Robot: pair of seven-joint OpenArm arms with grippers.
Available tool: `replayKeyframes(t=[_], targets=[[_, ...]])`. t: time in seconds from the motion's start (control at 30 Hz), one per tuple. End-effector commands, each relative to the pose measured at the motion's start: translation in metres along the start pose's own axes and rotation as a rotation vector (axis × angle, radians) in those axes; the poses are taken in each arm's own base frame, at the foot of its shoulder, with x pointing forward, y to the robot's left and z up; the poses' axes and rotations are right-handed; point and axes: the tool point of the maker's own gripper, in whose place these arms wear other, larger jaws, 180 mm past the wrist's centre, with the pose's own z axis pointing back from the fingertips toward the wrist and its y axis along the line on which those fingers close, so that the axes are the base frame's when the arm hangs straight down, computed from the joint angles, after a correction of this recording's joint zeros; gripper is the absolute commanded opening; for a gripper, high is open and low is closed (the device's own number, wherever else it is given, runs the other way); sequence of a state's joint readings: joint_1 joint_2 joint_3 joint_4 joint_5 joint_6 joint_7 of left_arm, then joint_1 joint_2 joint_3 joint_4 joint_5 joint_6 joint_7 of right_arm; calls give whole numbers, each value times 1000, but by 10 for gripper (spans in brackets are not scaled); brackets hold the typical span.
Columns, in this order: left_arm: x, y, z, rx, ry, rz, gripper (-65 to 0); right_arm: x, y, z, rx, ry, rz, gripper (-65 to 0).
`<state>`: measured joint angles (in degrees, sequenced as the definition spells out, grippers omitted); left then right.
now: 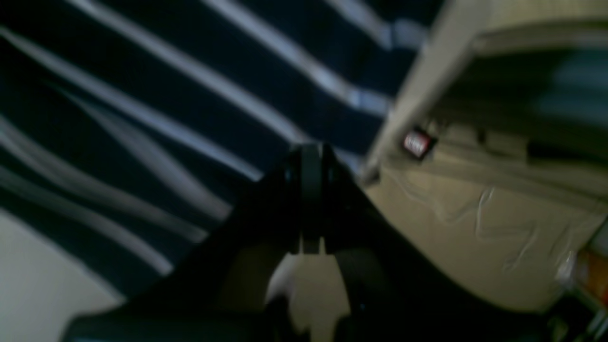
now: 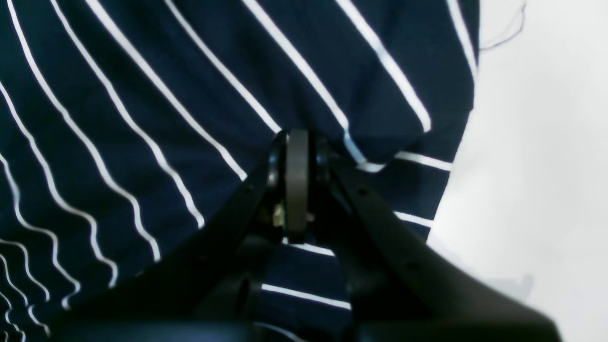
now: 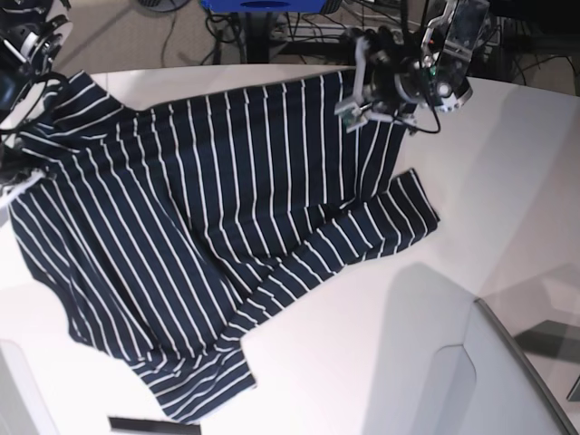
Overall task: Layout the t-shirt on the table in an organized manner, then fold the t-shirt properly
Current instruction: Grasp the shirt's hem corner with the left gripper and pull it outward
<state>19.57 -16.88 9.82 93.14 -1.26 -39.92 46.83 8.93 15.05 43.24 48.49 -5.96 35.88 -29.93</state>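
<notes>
The dark navy t-shirt (image 3: 181,227) with thin white stripes lies spread over the white table (image 3: 381,326), one sleeve (image 3: 362,236) pointing right. At the far table edge my left gripper (image 3: 356,104) is shut on the t-shirt's far right corner. In the blurred left wrist view its closed tips (image 1: 311,159) meet against the striped cloth (image 1: 190,95). My right gripper (image 2: 297,142) is shut on the t-shirt (image 2: 142,118) near its hem, the cloth puckering at the tips. Its arm (image 3: 23,45) stands at the far left corner.
Beyond the table's far edge are cables and a blue object (image 3: 263,4). A black strip (image 3: 149,424) lies at the near edge. A pale curved panel (image 3: 494,381) rises at the near right. A beige floor and a red label (image 1: 417,144) show below the edge.
</notes>
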Motion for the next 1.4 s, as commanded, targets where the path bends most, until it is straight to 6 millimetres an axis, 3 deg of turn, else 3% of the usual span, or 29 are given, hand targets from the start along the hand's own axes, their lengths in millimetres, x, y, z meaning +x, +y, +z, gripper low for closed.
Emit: replayKeyframes(t=[0.0, 0.2, 0.3, 0.43, 0.57, 0.63, 0.73, 0.9, 0.93, 1.0, 1.1, 1.17, 1.37], targets=[[-2, 5, 6, 27, 22, -27, -650, -24, -16, 5, -62, 123, 32, -629], [11, 15, 15, 66, -8, -53, -650, -5, -27, 32, -176, 6, 15, -629], [15, 40, 31, 142, -45, -3, -650, 3, -37, 54, -252, -2, 28, -629], [33, 76, 53, 250, -111, 41, -650, 26, -36, 77, -300, -74, 62, -629], [51, 96, 62, 297, -164, 66, -650, 52, 0, 79, -264, -125, 192, -629], [53, 101, 66, 314, -182, 94, -650, 55, 29, 74, -202, -130, 278, -629], [44, 114, 73, 351, -190, 159, -650, 53, 61, 71, -139, -135, 342, -629], [18, 132, 86, 406, -209, 305, -650, 47, 82, 63, -90, -122, 368, -627], [17, 134, 90, 405, -243, 344, -599, 45, 85, 60, -82, -115, 373, -627], [19, 138, 98, 381, -334, 425, -410, 43, 91, 57, -69, -108, 386, -627], [8, 143, 95, 318, -434, 579, -227, 43, 91, 57, -68, -107, 385, -627], [-2, 143, 88, 285, -461, 657, -189, 42, 90, 57, -69, -104, 386, -627], [-3, 145, 75, 275, -556, 719, -193, 42, 86, 58, -76, -103, 383, -627]])
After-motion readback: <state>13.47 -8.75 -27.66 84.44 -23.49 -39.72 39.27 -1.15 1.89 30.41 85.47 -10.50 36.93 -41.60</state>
